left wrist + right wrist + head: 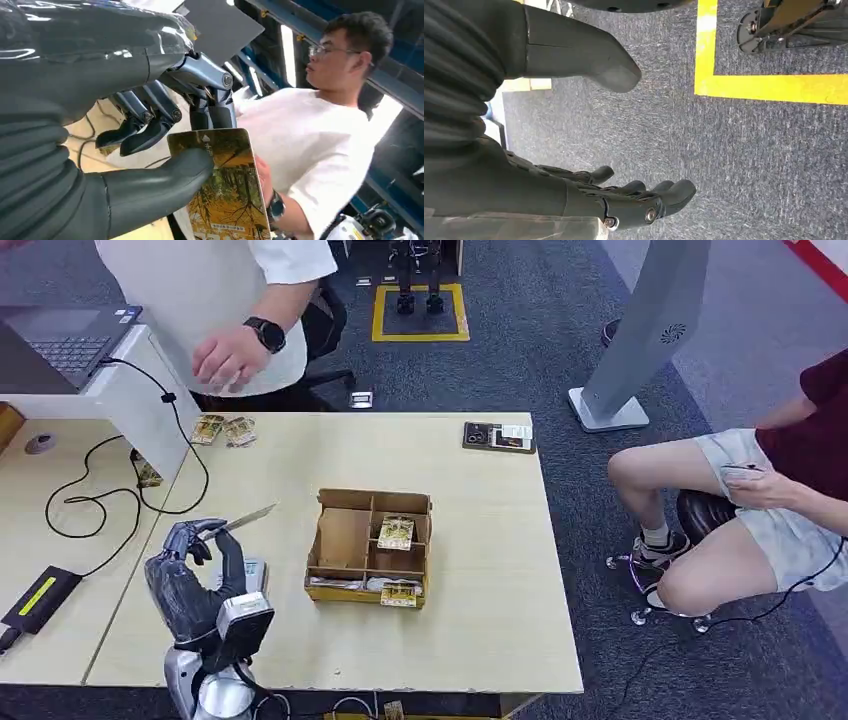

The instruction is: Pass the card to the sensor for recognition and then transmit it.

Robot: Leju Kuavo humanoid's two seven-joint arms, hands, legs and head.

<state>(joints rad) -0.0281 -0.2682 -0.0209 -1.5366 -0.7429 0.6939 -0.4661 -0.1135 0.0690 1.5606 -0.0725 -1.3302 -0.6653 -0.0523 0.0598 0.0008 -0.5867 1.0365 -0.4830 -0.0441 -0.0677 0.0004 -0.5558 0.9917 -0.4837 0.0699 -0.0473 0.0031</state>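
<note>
The left hand (195, 560) pinched the card (247, 517) between thumb and fingers above the table's (480, 570) near-left part, beside the cardboard organizer (370, 545). Done well, the hand-over would keep that pinch firm and the card level toward the person's hand (228, 358). The right hand (589, 195) hung over the carpet, fingers apart, holding nothing.

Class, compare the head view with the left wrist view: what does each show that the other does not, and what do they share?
Head view alone: the cardboard box with compartments holding cards, a laptop, and a seated person at the right. Left wrist view alone: the card's golden tree print and the thumb pressed on its face. Both: part of the wooden table, the left hand pinching the card, and the person in the white shirt.
</note>
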